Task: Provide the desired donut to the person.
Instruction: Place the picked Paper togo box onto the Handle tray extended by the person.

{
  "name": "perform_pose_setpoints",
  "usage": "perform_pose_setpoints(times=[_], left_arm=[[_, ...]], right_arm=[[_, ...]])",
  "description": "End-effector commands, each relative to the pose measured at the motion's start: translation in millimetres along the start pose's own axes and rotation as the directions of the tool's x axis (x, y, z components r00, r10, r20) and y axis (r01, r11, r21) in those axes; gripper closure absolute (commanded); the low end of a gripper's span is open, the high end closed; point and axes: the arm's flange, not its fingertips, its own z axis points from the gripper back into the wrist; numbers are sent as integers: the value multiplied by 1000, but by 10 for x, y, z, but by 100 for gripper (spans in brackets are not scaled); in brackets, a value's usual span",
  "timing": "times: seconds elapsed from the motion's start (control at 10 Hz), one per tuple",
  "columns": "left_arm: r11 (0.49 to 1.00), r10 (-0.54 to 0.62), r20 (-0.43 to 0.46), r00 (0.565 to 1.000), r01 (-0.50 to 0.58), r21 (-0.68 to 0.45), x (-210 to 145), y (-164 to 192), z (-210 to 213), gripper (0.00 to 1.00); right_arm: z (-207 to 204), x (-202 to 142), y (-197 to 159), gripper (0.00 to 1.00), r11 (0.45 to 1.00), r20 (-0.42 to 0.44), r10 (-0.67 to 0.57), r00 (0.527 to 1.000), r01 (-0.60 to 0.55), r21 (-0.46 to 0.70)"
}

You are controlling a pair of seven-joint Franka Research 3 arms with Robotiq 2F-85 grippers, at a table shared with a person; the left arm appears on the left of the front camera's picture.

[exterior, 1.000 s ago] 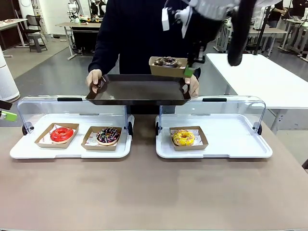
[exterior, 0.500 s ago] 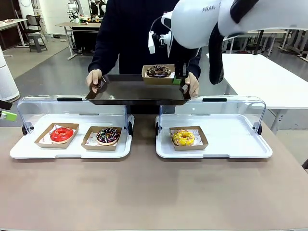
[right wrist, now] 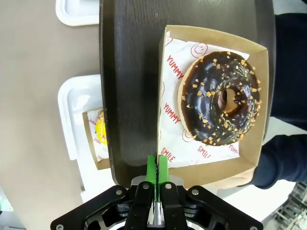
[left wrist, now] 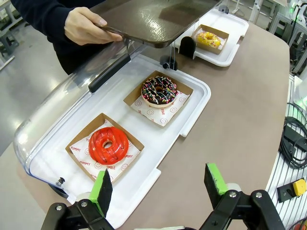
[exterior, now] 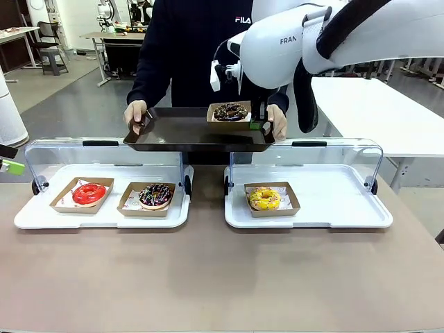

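**Nut-topped donut held over the person's tray**

The right claw (exterior: 258, 119) is pressed together on the near wall of a cardboard box (exterior: 229, 125) that holds the chocolate donut with nut bits (exterior: 230, 110). The box sits over the far right part of the dark tray (exterior: 187, 133), which the person (exterior: 194, 48) holds level with one hand (exterior: 136, 111) at its left end and the other hand (exterior: 279, 123) at its right end. From the front it is hard to tell whether the box rests on the tray or hangs just above it.

The right wrist view shows the pinch closely: the claw (right wrist: 157, 165) has its green pads flat on either side of the thin box wall (right wrist: 159, 96). The donut (right wrist: 221, 98) lies on printed paper, and the tray (right wrist: 129, 72) is beneath.

The left wrist view shows the left claw (left wrist: 159, 184) spread wide and gripping nothing, above the near left corner of the table. Beyond it are the red donut (left wrist: 108, 144) and the sprinkled donut (left wrist: 159, 91) in their boxes on a white display tray (left wrist: 194, 103) with its clear lid raised. The yellow donut (left wrist: 207, 36) is on the second display tray farther off.
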Motion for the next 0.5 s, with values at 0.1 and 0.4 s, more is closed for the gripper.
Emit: perform_pose_setpoints(times=[0.1, 0.4], left_arm=[[1000, -13, 17, 1000, 13, -4, -28, 21, 4, 0], [1000, -13, 17, 1000, 13, -4, -28, 21, 4, 0]], right_arm=[[-61, 5, -6, 99, 1000, 3, 4, 1000, -4, -4], [-23, 5, 7, 99, 1000, -3, 1, 1000, -1, 6]])
